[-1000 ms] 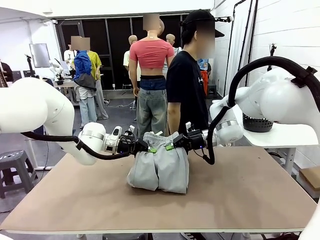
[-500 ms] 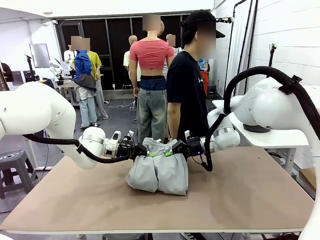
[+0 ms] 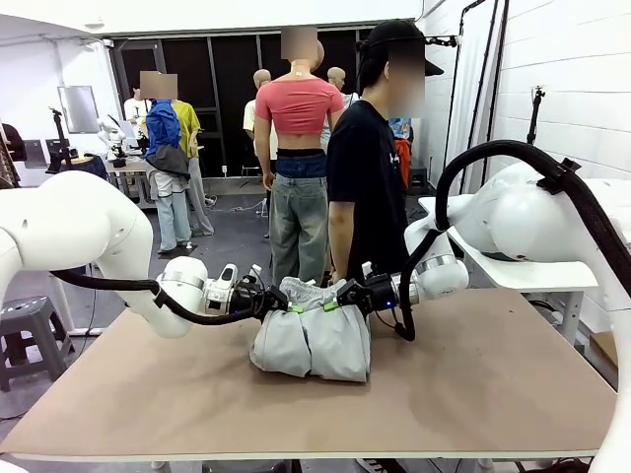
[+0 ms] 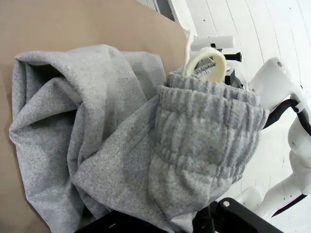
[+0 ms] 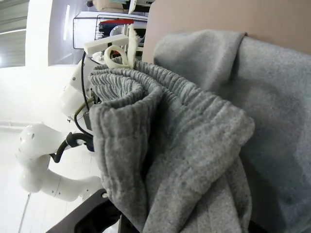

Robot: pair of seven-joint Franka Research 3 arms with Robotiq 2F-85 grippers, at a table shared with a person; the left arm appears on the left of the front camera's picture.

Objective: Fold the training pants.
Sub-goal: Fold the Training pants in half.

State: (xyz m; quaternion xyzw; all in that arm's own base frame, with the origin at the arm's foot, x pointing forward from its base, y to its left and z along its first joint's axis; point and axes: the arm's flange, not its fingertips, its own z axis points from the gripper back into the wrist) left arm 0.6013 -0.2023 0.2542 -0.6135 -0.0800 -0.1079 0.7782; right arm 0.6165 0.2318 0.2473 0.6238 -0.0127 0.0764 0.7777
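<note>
While my front view shows both tools meeting at the far edge of the training pants (image 3: 314,335), bunched mid-worktop (image 3: 473,384), my left tool (image 3: 293,306) and right tool (image 3: 333,302) each look clamped on the waistband. Wrist views add ribbed elastic gathers, soft flecked jersey and a cream drawcord loop (image 4: 206,60) at 12 o'clock. Fabric hides my fingertips.

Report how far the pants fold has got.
Done: the pants lie on the table as a doubled bundle. In hand: the left tool and right tool each grip the waistband, raised at the bundle's far edge. Left: lay the waistband down, let go.
</note>
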